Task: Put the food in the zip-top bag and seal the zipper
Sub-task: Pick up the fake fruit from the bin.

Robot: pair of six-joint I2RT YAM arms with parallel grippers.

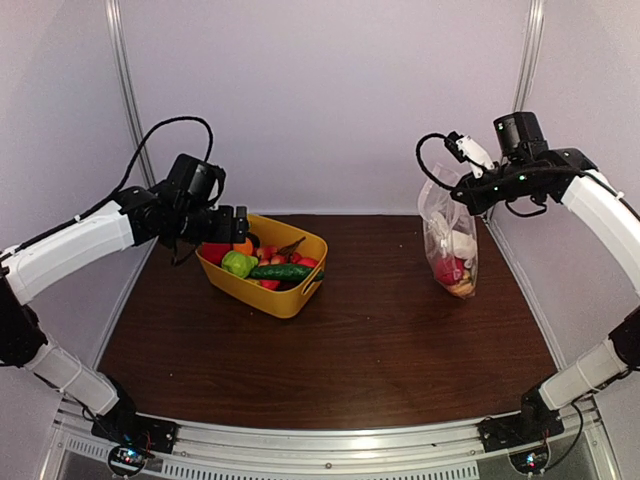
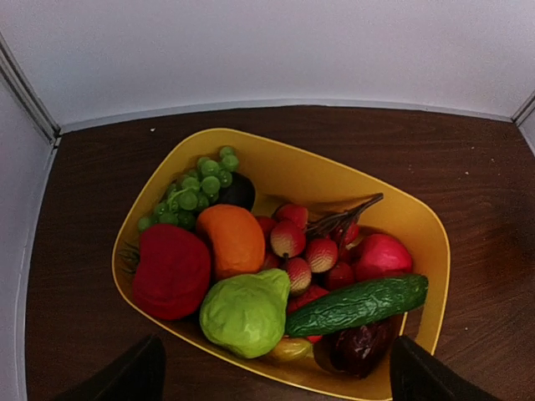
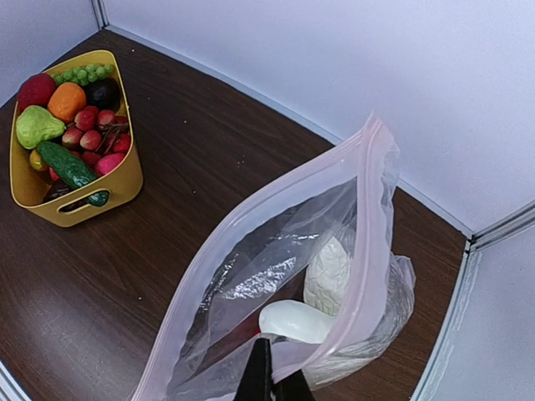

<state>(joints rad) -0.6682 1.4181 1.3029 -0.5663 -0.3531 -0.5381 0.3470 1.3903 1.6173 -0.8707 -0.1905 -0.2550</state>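
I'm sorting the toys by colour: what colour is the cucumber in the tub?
The cucumber is dark green, clearest in the left wrist view.

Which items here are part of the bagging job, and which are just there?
Job: zip-top bag, zipper, cucumber, grapes, white food already bagged.
Just there: yellow tub holding the loose food, table.

Clad in white shells point(image 1: 70, 245), jointed in black, strung with looped black cables point(image 1: 175, 125), dotted with green lights point(image 1: 522, 178)

Yellow tub point(image 2: 276, 171) holds red, orange, green food point(image 2: 236, 238); clear bag point(image 3: 267, 259) has a pale pink zipper point(image 3: 276, 196).
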